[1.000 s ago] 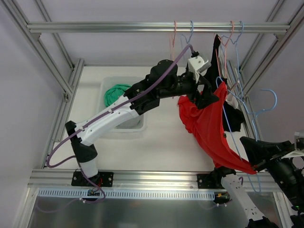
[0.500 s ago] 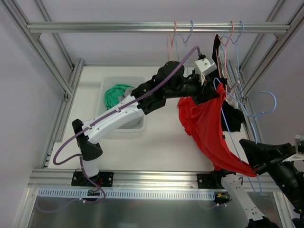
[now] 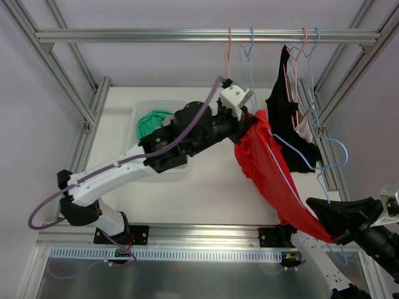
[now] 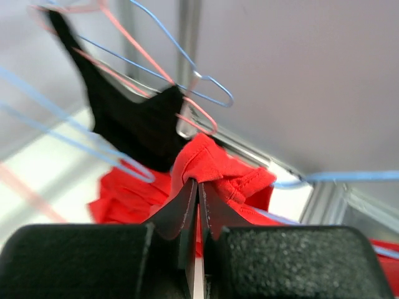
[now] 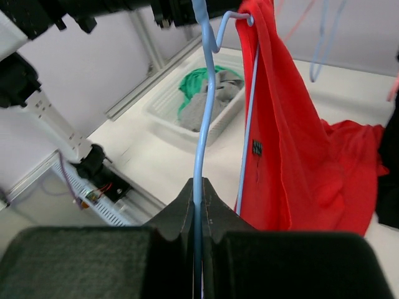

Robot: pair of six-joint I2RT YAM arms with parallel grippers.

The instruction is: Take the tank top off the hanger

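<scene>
The red tank top (image 3: 269, 171) hangs stretched between my two arms, above the table's right side. My left gripper (image 3: 252, 116) is shut on its bunched shoulder strap (image 4: 212, 163), pinched at the fingertips. My right gripper (image 3: 313, 207), low at the right, is shut on the thin blue wire of the hanger (image 5: 201, 118). That hanger runs up to a bend where the red cloth (image 5: 293, 143) still hooks over it. The hanger's far end is hidden behind the red cloth in the top view.
A black tank top (image 3: 285, 109) hangs on the rail at the right beside several pink and blue hangers (image 3: 240, 53). A white bin (image 3: 179, 167) with green and grey clothes stands on the table at the left. Frame posts (image 3: 324, 128) run close on the right.
My left gripper has shut on the red strap and drawn it left, away from the hanging black top. The red top and the blue hanger swung left with it.
</scene>
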